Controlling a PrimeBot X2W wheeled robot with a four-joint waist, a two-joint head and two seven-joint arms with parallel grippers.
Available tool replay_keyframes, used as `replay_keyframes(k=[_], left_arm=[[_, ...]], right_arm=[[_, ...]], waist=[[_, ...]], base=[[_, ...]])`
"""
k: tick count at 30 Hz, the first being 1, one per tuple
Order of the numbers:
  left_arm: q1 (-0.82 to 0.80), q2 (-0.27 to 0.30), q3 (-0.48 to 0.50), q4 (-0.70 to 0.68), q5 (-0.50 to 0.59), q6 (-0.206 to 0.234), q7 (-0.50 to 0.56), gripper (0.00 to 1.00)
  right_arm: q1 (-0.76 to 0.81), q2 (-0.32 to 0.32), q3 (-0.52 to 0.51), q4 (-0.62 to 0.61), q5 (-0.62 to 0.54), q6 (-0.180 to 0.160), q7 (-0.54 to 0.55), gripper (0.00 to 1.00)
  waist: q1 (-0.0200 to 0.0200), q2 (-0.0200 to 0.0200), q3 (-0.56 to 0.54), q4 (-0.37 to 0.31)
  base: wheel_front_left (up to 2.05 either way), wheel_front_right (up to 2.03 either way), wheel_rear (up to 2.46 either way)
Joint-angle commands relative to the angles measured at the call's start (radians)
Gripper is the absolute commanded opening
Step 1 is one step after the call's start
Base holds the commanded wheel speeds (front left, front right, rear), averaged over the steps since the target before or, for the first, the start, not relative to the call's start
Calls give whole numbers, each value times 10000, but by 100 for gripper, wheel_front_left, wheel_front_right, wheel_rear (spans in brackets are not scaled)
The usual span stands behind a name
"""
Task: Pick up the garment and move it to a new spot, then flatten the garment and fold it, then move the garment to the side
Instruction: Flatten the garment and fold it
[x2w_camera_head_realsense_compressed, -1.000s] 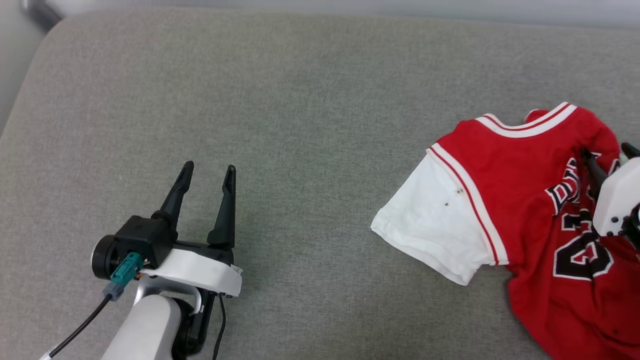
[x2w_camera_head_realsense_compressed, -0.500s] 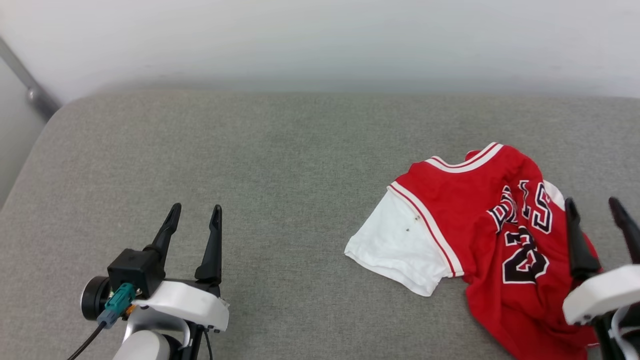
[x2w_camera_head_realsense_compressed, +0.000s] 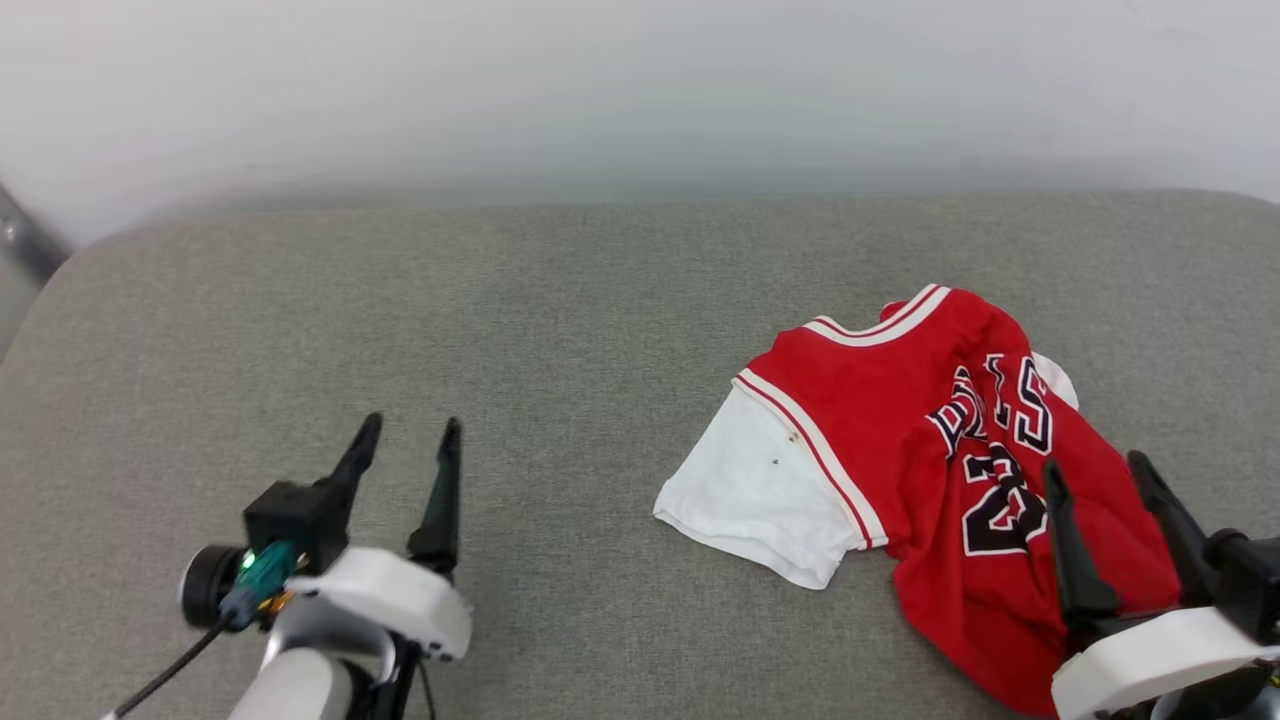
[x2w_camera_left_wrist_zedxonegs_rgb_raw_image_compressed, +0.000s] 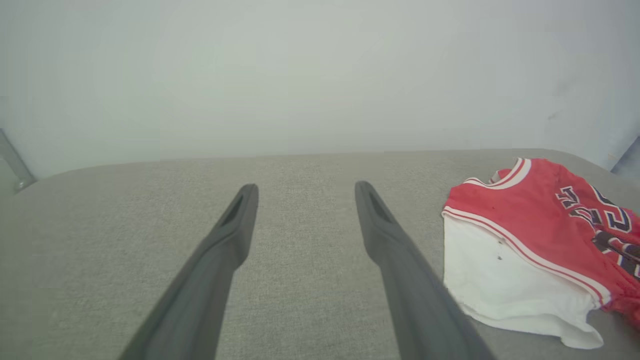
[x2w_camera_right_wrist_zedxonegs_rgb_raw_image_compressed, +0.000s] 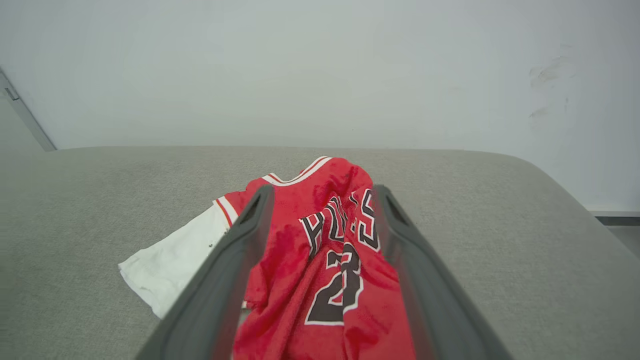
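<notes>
The crumpled red garment (x2w_camera_head_realsense_compressed: 870, 400) lies on the right side of the grey fabric surface (x2w_camera_head_realsense_compressed: 550, 300), lettering facing up. The right hand (x2w_camera_head_realsense_compressed: 1094, 462) hovers over its near edge, fingers spread wide and empty, pointing away. The left hand (x2w_camera_head_realsense_compressed: 412, 425), equally wide, is poised well apart over bare fabric.

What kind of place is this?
Probably a plain indoor room, home or lab I can't tell: a wide grey fabric cushion like a sofa's, a bare white wall behind, a crumpled red-and-white jersey shirt on it.
</notes>
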Motion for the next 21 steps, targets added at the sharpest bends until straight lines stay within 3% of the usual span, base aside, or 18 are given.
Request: replay_keyframes(k=[1,7,13,21], left_arm=[[-347,-66,-151,71,-22,-123,209,100],[-1822,-264,-1010,563,-24,-798,1767,100],[-3143,-390,-1904,1428,-201,-1552,3998,100],[-4234,-478,-2783,2334,-620,-2158,6440,100]], right_arm=[[137,59,113,-133,-70,-7,-36,100],[2,90,534,-609,-197,-7,8,100],[-119,118,826,-879,-68,-7,-54,100],[-405,138,906,-597,12,-7,-359,100]], waist=[[1,0,50,-96],[1,0,359,-477],[1,0,792,-949],[1,0,1637,-1555]], base=[[0,0,0],[0,0,0],[0,0,0],[0,0,0]])
